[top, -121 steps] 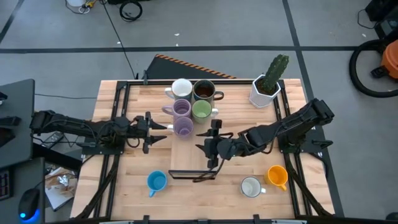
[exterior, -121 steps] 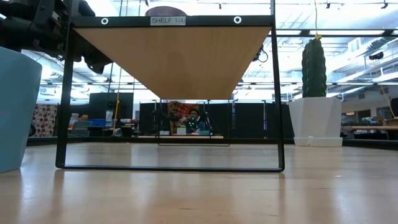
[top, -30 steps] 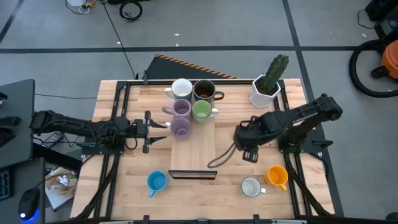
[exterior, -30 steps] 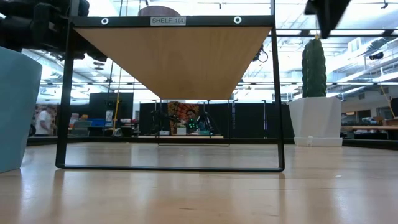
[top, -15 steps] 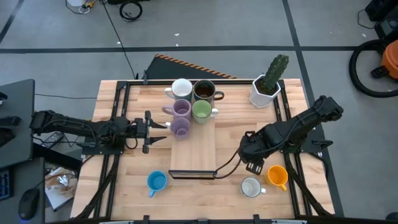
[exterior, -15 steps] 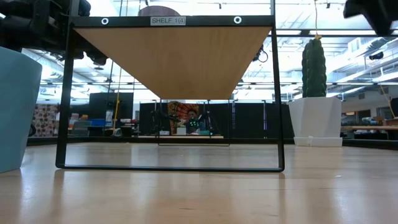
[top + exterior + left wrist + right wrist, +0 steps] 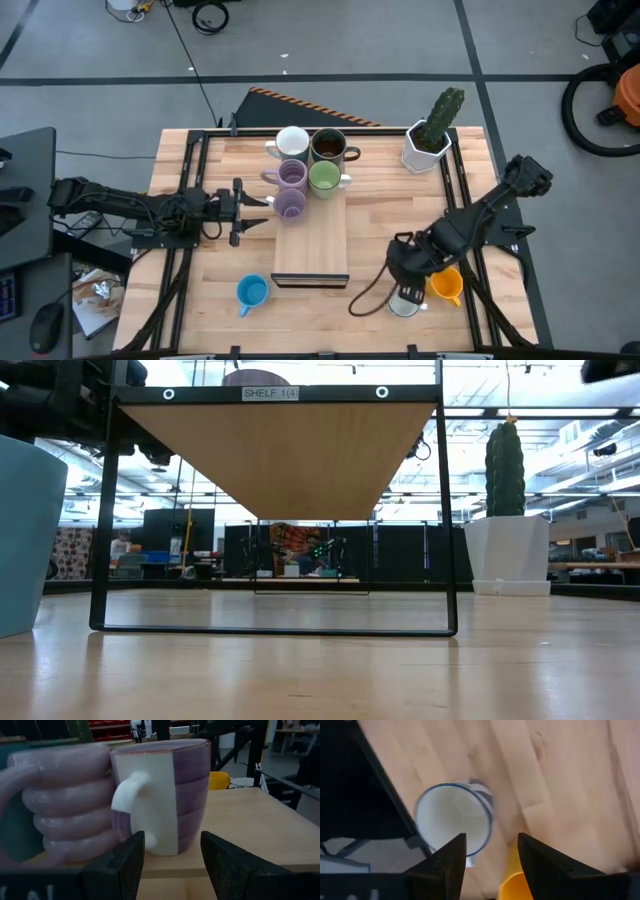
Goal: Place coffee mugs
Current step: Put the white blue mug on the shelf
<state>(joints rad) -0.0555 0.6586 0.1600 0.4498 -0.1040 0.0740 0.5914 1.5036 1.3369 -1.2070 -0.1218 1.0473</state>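
Close ahead, a purple-and-white striped mug [image 7: 167, 795] with its white handle [image 7: 131, 802] turned toward the camera, touching a ribbed lilac mug [image 7: 60, 805] beside it, both standing on a wooden board [image 7: 240, 827]. Framing the view, two dark fingers [image 7: 122, 867] set apart, nothing between them. Farther off, an orange mug [image 7: 218, 780] just beside a white mug [image 7: 242, 782].

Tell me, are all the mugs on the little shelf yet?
Not yet. Five mugs sit on the shelf: white, brown, green and two purple. The open right gripper hovers over another white mug. Orange mug and blue mug wait. The left gripper idles, open.
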